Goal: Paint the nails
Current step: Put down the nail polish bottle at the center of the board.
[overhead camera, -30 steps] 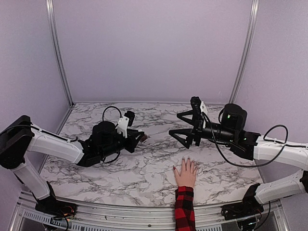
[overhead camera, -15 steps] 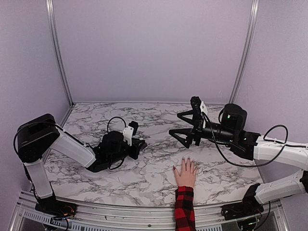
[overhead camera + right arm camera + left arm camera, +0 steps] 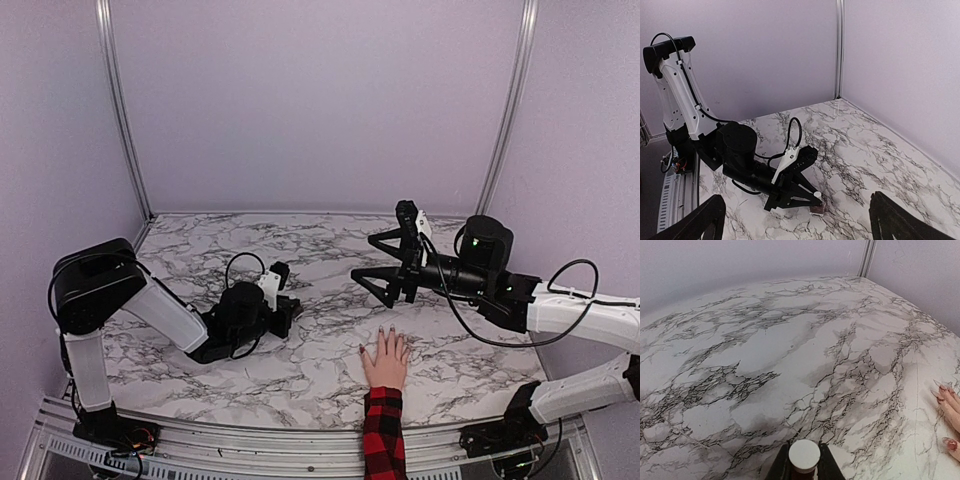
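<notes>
A pale hand (image 3: 385, 360) in a red-and-black plaid sleeve (image 3: 382, 435) lies flat, palm down, near the table's front edge. Its small dark nails (image 3: 390, 330) point away from me; a few pinkish-red nails (image 3: 941, 388) show at the right edge of the left wrist view. My left gripper (image 3: 292, 313) lies low on the table, shut on a small dark-red nail-polish bottle (image 3: 817, 205) with a white cap (image 3: 804, 454). The bottle seems to rest on the marble. My right gripper (image 3: 366, 260) hovers wide open and empty above the table, behind the hand.
The marble-patterned table (image 3: 320, 240) is enclosed by lilac walls with metal corner posts (image 3: 510, 110). The left arm's white link and elbow (image 3: 100, 290) stand at the near left. A metal rail (image 3: 250, 445) runs along the front edge.
My left arm has tipped forward and down, bringing the gripper and bottle from above the table down onto it. The right arm and the hand have not moved.
</notes>
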